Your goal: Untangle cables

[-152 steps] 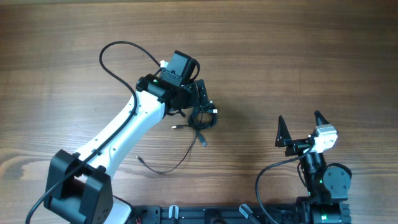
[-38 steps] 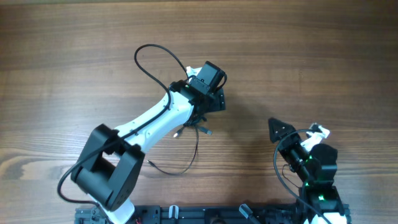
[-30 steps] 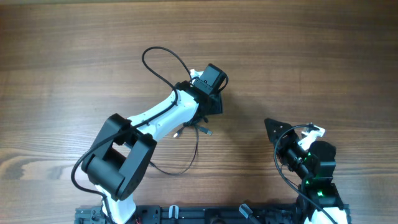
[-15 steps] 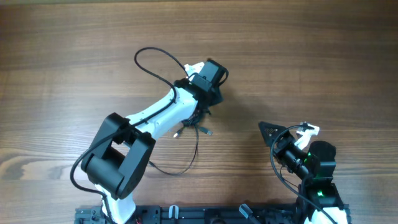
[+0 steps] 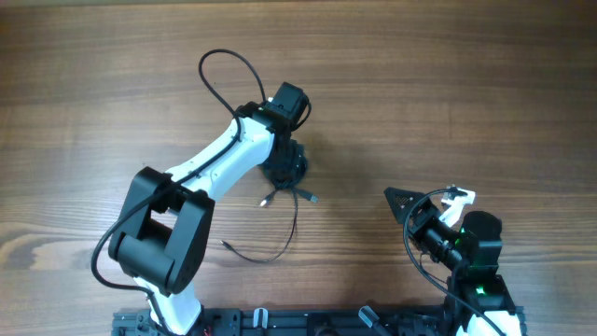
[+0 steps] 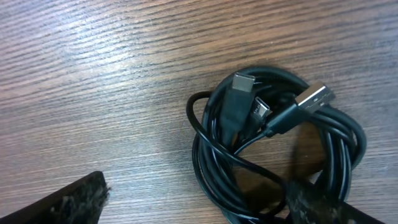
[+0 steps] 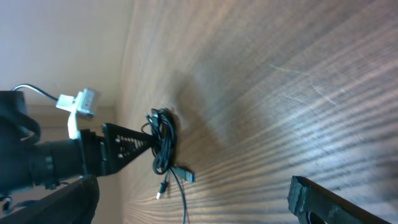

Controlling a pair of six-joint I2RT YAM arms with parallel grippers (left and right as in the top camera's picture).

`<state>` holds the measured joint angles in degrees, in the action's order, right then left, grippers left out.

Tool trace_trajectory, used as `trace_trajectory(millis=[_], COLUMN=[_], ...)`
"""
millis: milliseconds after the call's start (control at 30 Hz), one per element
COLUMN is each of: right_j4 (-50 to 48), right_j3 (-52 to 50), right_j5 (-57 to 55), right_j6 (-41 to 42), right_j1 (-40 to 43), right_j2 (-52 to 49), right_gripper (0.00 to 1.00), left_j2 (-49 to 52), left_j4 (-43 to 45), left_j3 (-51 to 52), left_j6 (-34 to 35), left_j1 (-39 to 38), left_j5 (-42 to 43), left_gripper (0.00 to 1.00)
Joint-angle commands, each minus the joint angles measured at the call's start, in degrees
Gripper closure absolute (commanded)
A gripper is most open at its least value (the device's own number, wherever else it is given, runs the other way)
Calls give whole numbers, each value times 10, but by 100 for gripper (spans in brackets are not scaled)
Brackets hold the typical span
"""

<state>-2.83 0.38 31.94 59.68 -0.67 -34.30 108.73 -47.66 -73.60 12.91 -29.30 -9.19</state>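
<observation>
left wrist view, left tool (image 6: pixel 199 193) spread astride coiled cables (image 6: pixel 239 109), right tool (image 7: pixel 193 183) spread, well apart across table (image 5: pixel 466 75)

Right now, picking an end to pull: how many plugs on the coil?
3, atop the coil: long plug left, small plug middle, flat plug right; more may hide.

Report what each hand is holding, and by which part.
Nothing is held: the left hand stands open over the coiled cables; the right hand is open, empty.

Wooden table (image 7: pixel 280 93), black cables (image 7: pixel 163 140) coiled with two plug ends trailing, left gripper (image 7: pixel 134 148) with a fingertip at the coil, right gripper (image 7: pixel 194 190) fingers spread wide at bottom corners.
</observation>
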Motion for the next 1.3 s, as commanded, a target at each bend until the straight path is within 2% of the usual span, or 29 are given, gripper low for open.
trace_trajectory(millis=[0,167,233,333,367,467,533,633,733,767,800,833,900,967,1033,1133,1167,1200,1233,1267], right_j4=[7,7,7,7,7,7,7,7,7,7,7,7,7,7,7,7,7,8,7,7], right_j3=[-1,-1,-1,-1,-1,-1,-1,-1,-1,-1,-1,-1,-1,-1,-1,-1,-1,-1,-1,-1], right_j5=[8,7,7,8,7,7,8,8,8,8,8,8,7,7,8,8,8,8,7,7], right_j6=[-15,-27,-27,-27,-27,-27,-27,-27,-27,-27,-27,-27,-27,-28,-28,-32,-41,-45,-47,-49], right_j1=[-1,-1,-1,-1,-1,-1,-1,-1,-1,-1,-1,-1,-1,-1,-1,-1,-1,-1,-1,-1], right_j2=[-3,-3,-3,-3,-3,-3,-3,-3,-3,-3,-3,-3,-3,-3,-3,-3,-3,-3,-3,-3], right_gripper=[0,0,0,0,0,0,0,0,0,0,0,0,0,0,0,0,0,0,0,0], left_j2=[-7,0,0,0,0,0,0,-5,-12,-12,-12,-12,-12,-12,-16,-45,-62,-82,-101,-113], left_j4=[10,63,91,100,100,109,114,117,170,188,208,235,268,269,276,312,333,348,362,368], left_j3=[4,62,94,121,123,122,115,95,93,93,93,93,93,93,93,93,93,93,93,93], left_j6=[61,75,93,139,172,249,348,552,796,860,899,892,827,775,688,506,400,291,183,91], left_j1=[7,6,6,6,6,6,6,10,17,18,18,17,14,14,14,14,15,15,15,15], left_j5=[41,40,41,40,41,41,43,82,198,249,296,334,358,379,387,365,363,363,363,363], left_gripper=[17,32,42,85,96,96,96,96,96,90,76,68,51,45,44,41,41,26,0,0])
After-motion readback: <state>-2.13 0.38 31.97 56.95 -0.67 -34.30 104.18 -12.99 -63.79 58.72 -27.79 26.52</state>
